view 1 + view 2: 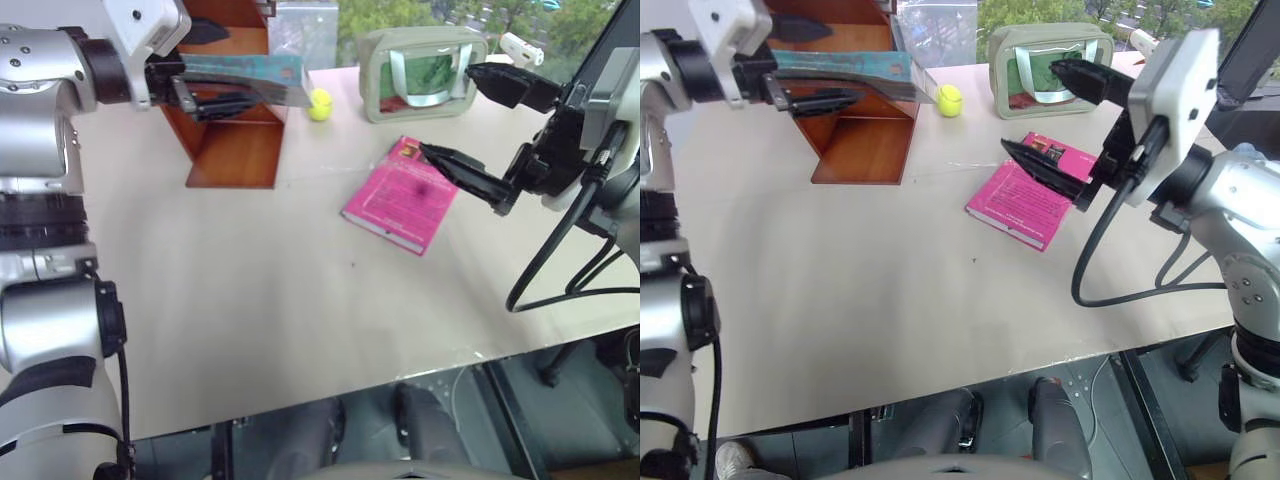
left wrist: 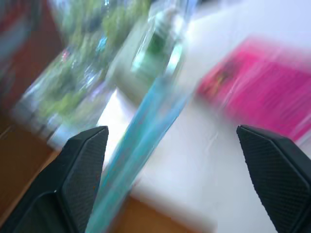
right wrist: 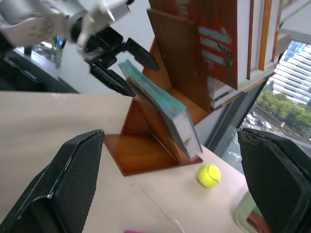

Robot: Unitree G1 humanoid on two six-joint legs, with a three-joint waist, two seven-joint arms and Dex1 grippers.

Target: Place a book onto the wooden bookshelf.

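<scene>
The teal-green book [image 1: 250,75] leans on a slanted board of the reddish-brown wooden bookshelf [image 1: 235,150] at the far left of the table, its pale page edges [image 3: 187,133] facing the tennis ball. My left gripper [image 1: 235,65] is open. Its two black fingers [image 3: 141,52] are spread on either side of the book's upper end, not clamped on it. My right gripper [image 1: 446,110] is open and holds nothing, hovering above the far corner of the pink book [image 1: 400,195].
A yellow tennis ball [image 1: 319,103] lies just right of the shelf base. A green pouch [image 1: 420,72] stands at the back of the pale table [image 1: 250,300]. Several books [image 3: 228,39] stand upright in the shelf's upper part.
</scene>
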